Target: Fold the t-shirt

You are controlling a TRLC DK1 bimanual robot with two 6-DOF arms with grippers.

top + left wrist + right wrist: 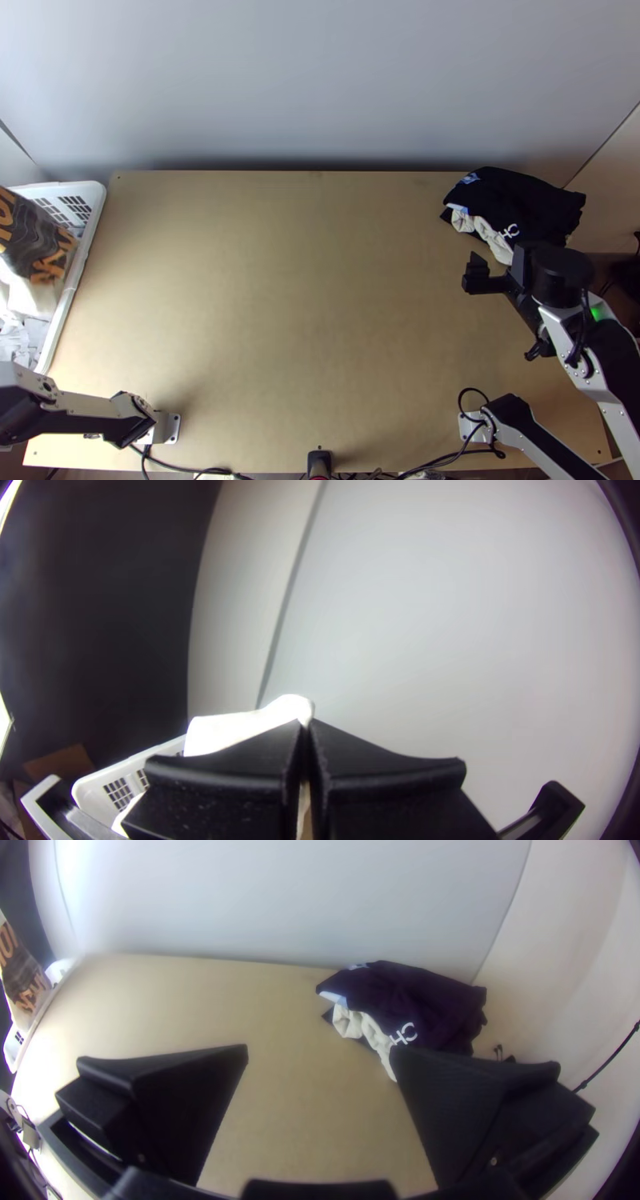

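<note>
item: printed white t-shirt (38,248), hung over the basket (94,210).
i had my left gripper (305,728) clamped on its cloth; my right gripper (504,310) stood open near bunched dark clothing (512,200).

Soft, bright light — faint table (320,280) shadows — wrist views bending straight edges.

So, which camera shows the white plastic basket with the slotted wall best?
The top view: much of the white plastic basket shows there, its long rim and slots plain, though the picture's edge cuts it off. The left wrist view shows a slotted corner, partly behind the left gripper; the right wrist view, small parts near its edge.
</note>
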